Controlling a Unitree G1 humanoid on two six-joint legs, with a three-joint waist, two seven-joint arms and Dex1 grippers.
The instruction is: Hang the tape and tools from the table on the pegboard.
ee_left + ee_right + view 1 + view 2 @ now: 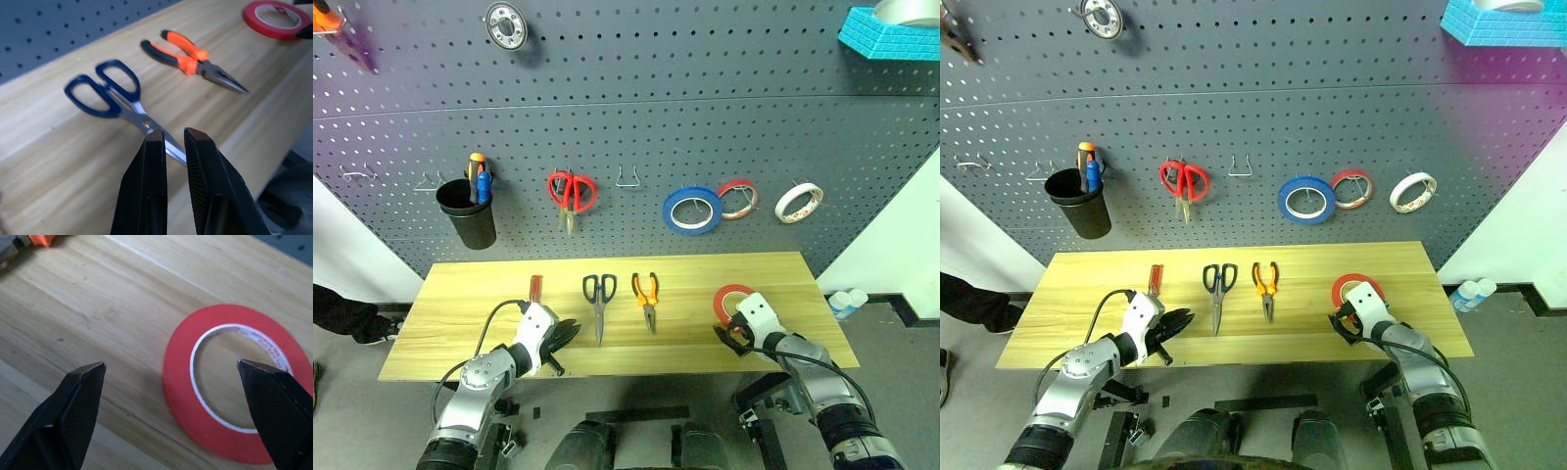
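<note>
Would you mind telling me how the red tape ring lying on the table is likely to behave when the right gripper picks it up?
The tape lies flat on the table, so it probably won't roll until lifted on edge. Its wide band and pale core suggest a stiff, fairly light ring. The glossy side may slip, so the open right gripper would likely hold better across the band.

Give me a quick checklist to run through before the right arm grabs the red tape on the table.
1. Right gripper open wide: ok.
2. Tape lying flat on the table: ok.
3. Fingers straddling the tape's rim: ok; one finger sits over the ring's hole, the other is off to the side over bare wood.
4. Pliers clear of the tape: ok.
5. Free hook on the pegboard: ok, an empty hook hangs beside the red scissors.
6. Left gripper out of the way: ok, shut, over by the black-handled scissors.
</note>
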